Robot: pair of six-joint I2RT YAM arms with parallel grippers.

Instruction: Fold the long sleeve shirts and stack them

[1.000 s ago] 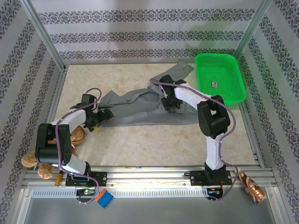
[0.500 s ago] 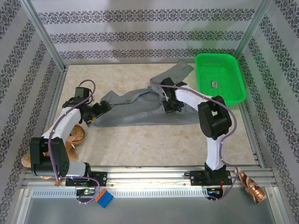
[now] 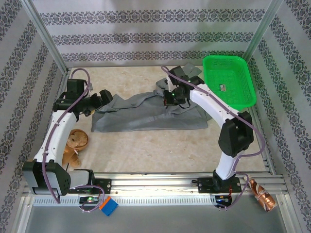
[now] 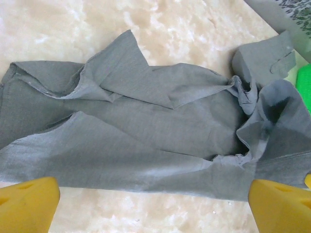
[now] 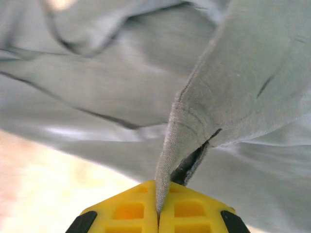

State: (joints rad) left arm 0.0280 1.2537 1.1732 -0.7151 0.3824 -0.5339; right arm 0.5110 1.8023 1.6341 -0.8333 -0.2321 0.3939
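Nearest to us in the top view, a small blue block lies in front of the left arm's base. A copper-coloured object lies to the right of the right arm's base. A little farther in, a brown plush toy rests on the pale marbled surface beside the left arm. Beyond it the grey shirt lies crumpled across the middle of the surface. It stretches toward the far right corner, where one end lies just beside the green basket.

The left fingers sit at the shirt's left end. From above we cannot judge their gap well. The left wrist view settles it: the two yellow tips stand far apart at the bottom corners with nothing between them. The shirt lies rumpled on the surface beyond them.

The right fingers are over the shirt's right part. The top view hides the grip under the wrist, while the right wrist view gives it plainly. There the yellow fingers are pressed together on a stitched edge of the shirt, which narrows to a peak where they pinch it.

Farthest off, the basket stands at the far right, and a small dark tag lies on its floor
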